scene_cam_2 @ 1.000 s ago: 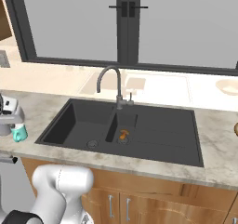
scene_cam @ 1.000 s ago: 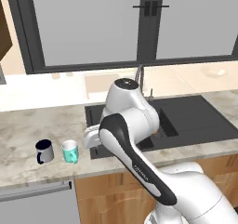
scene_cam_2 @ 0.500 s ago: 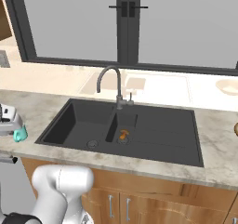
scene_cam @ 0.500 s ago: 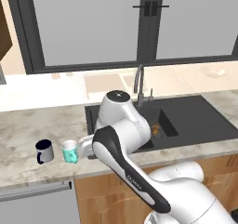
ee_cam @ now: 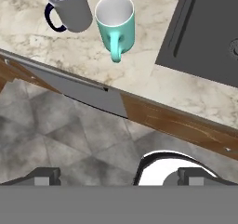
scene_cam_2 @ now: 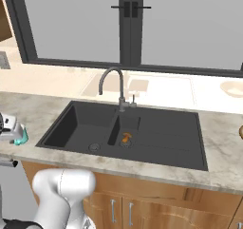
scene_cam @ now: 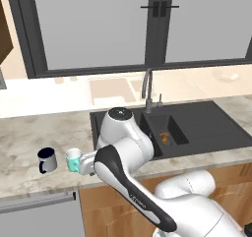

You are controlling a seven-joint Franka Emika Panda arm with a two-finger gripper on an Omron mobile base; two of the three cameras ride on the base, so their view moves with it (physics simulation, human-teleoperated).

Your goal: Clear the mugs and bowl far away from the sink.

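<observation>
Dark-framed window [scene_cam: 147, 24] above a marbled stone counter [scene_cam: 29, 133], wooden cabinets [scene_cam_2: 156, 204] below, grey tiled floor [ee_cam: 56, 135].

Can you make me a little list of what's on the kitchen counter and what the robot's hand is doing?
teal mug: upright on the counter, handle toward the counter's front edge
dark mug: beside the teal mug, on the side away from the sink
sink: black, two basins, something small and orange at the drain
faucet: curved, behind the sink
counter: pale marble
gripper: open, holding nothing, above the floor before the cabinets
</observation>
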